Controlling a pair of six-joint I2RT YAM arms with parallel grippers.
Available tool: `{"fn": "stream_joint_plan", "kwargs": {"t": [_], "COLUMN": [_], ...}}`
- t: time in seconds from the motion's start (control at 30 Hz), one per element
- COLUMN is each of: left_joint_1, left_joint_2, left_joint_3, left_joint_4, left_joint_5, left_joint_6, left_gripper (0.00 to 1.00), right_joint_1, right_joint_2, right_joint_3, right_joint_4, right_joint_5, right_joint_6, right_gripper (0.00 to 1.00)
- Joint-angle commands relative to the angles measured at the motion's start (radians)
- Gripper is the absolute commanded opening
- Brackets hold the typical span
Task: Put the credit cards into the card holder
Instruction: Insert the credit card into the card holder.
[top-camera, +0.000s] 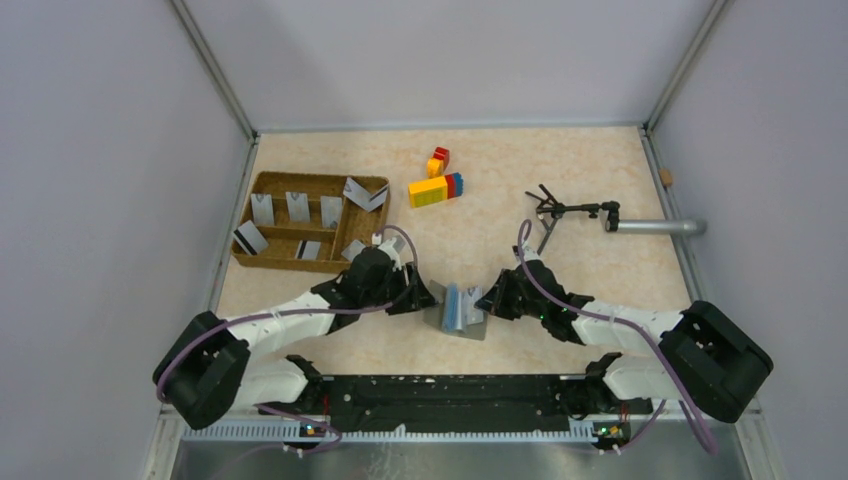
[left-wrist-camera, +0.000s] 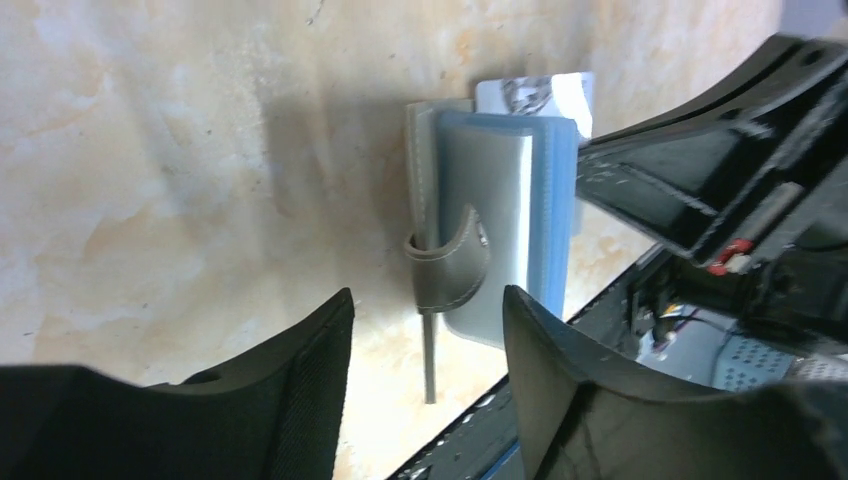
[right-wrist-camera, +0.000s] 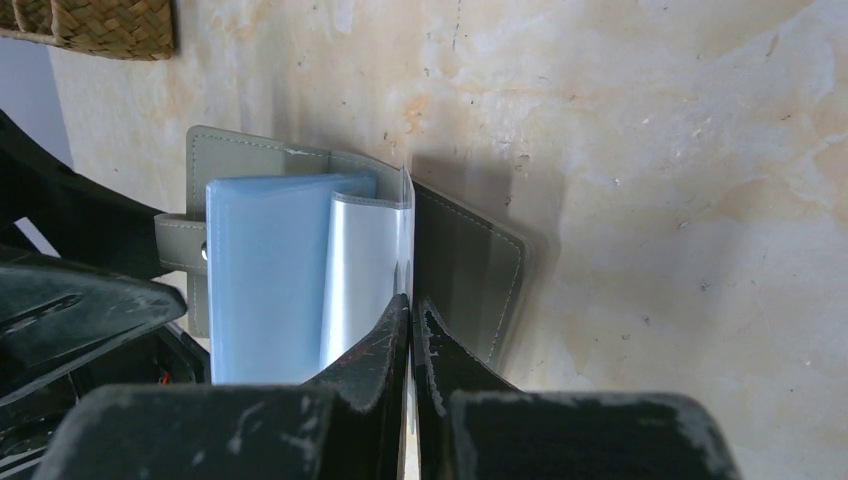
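At near centre, the right gripper (right-wrist-camera: 410, 312) clenched the card holder (right-wrist-camera: 265, 280) by a clear sleeve (right-wrist-camera: 368, 250); the left gripper (left-wrist-camera: 428, 298) stood released beside it.

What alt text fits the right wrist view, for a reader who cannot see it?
The right fingers pinch a clear plastic sleeve standing up from the open grey card holder, which lies on a beige marbled table. Blue inner panels lie to its left; a wicker tray corner shows at top left.
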Motion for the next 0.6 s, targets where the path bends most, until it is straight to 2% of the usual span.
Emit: {"fn": "stream_joint_plan", "kwargs": {"t": [0.0,0.27,0.57], "left_joint_1": [-0.003,-0.020,-0.060], "left_joint_2": [-0.055,0.025,0.078], "left_joint_3": [-0.016,0.017,0.056], "left_joint_4": [0.079,0.122,0.103], "left_joint_5": [-0.001,0.060,0.038], "left_joint_6": [-0.002,0.025,0.038], "left_gripper": [0.62,0.78,0.84], "right_joint_1": [0.013,0.013,0.015], "right_joint_2": [0.002,0.000,-0.045], "right_joint_3": [0.033,0.034,0.047], "right_joint_4": [-0.019,-0.019,-0.027], "right_joint_5": [0.023,0.020,0.002], "right_joint_6": [-0.027,-0.026,-0.024], "right_gripper": [0.00,0.00,0.00]}}
